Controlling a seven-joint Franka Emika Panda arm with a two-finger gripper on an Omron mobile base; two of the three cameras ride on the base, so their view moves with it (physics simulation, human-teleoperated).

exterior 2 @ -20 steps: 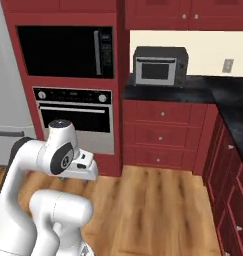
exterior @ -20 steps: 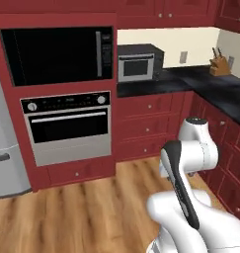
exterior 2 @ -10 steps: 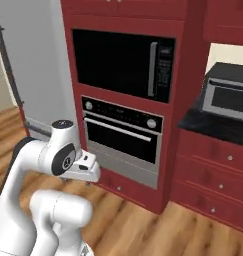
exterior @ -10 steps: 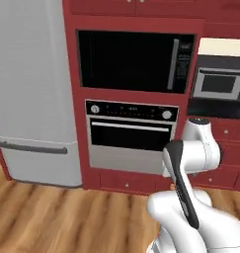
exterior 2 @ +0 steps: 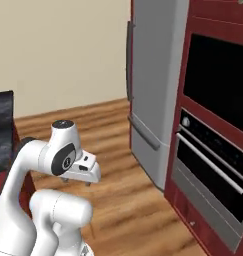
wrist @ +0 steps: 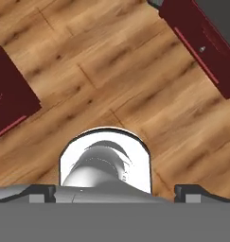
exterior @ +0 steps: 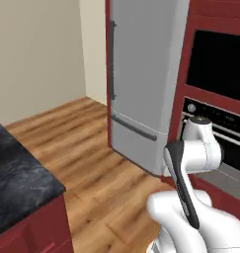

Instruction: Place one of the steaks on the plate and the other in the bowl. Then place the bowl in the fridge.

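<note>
Wood flooring fronts the closed grey-doored fridge (exterior: 141, 74), dark red sides; hand (wrist: 114, 191) open, empty

My arm (exterior 2: 48, 170) is glossy white, built of thick rounded links like bent tubes. I see a dark grey band running down one link and a round dark disc with a small pale mark at a joint. The joint caps are white. The hand (exterior 2: 83, 170) is a pale, boxy block.

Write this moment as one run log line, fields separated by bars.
fridge: doors closed | tool: open, empty, over wood floor | steaks, plate, bowl: not placed yet
</note>
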